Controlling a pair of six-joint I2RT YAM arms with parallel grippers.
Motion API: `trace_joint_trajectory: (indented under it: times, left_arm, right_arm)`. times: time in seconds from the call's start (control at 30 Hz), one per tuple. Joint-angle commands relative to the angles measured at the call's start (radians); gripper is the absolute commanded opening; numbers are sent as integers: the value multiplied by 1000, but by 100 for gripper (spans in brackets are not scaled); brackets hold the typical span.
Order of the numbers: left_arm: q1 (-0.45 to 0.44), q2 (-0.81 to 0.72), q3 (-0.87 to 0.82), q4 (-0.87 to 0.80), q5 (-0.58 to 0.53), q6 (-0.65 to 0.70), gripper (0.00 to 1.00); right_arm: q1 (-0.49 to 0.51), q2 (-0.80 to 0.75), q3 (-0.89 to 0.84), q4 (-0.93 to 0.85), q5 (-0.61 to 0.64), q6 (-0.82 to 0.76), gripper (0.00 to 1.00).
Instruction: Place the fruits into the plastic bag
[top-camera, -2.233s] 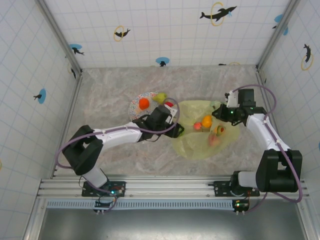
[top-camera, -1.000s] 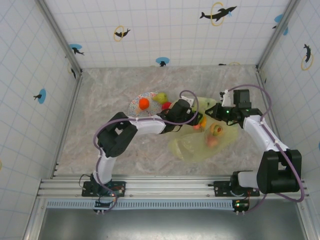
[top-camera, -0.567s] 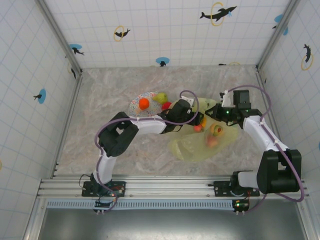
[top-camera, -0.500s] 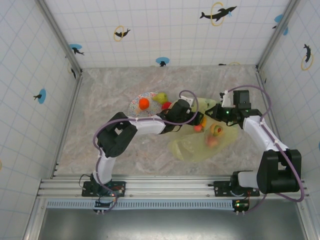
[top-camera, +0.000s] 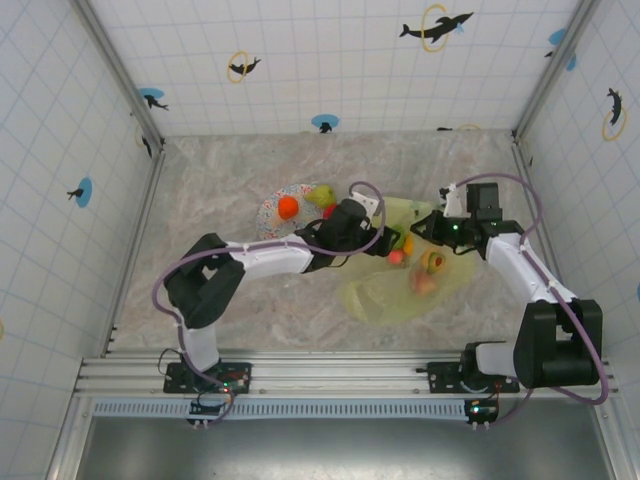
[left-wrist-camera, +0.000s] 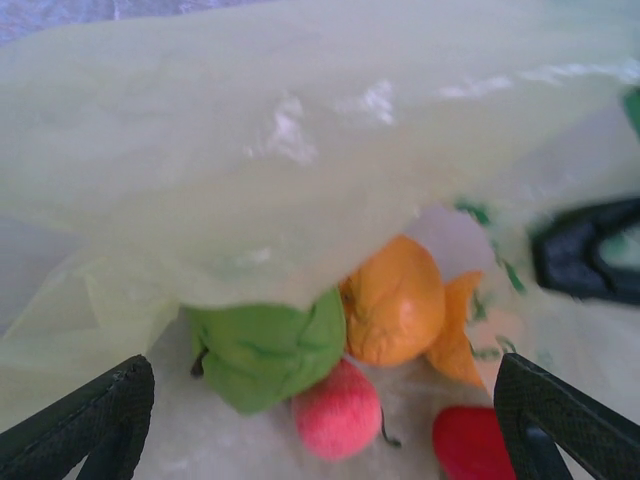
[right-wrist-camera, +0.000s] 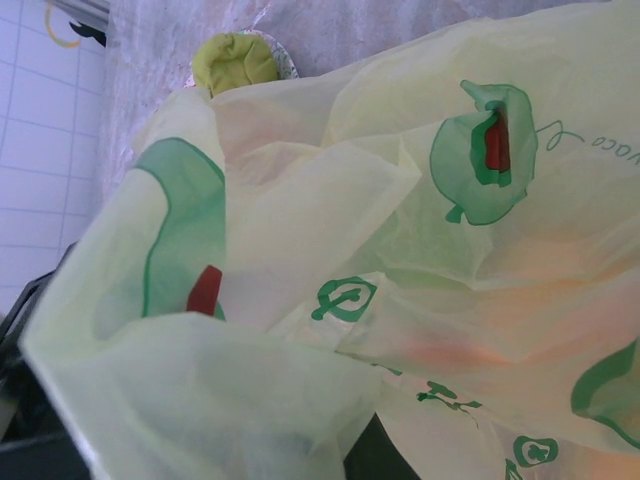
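The plastic bag (top-camera: 400, 290) lies right of centre, its mouth facing left. My right gripper (top-camera: 432, 226) is shut on the bag's upper edge and holds it up; its fingers are buried in the plastic (right-wrist-camera: 420, 200). My left gripper (top-camera: 384, 240) stands open at the bag's mouth, with nothing between its fingers (left-wrist-camera: 95, 420). Just beyond them, on the bag's floor, lie a green fruit (left-wrist-camera: 265, 350), an orange one (left-wrist-camera: 395, 300), a pink one (left-wrist-camera: 337, 410) and a red one (left-wrist-camera: 475, 445). More fruits (top-camera: 430, 265) show through the plastic.
The patterned plate (top-camera: 270, 215) sits left of the bag and carries an orange fruit (top-camera: 288, 207), a green-yellow pear (top-camera: 321, 194) and a red piece (top-camera: 329, 211). The pear (right-wrist-camera: 235, 60) shows past the bag's edge. Tiled walls enclose the marble table (top-camera: 220, 170).
My left gripper's jaws have opened wide at the bag's mouth, and that arm has drawn back a little to the left. The right gripper still holds the bag's edge in place.
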Motion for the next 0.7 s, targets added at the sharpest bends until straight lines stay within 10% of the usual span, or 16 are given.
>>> trace_joint_trajectory:
  times: [0.0, 0.43, 0.67]
  left_arm:
    - [3, -94, -70, -59, 102, 79, 89]
    - [124, -383, -351, -136, 104, -24, 86]
    - [191, -303, -368, -160, 103, -119, 84]
  right_arm:
    - [-12, -25, -16, -3, -8, -19, 0]
    - [-23, -15, -17, 0, -10, -24, 0]
    - [-23, -9, -15, 1, -14, -24, 0]
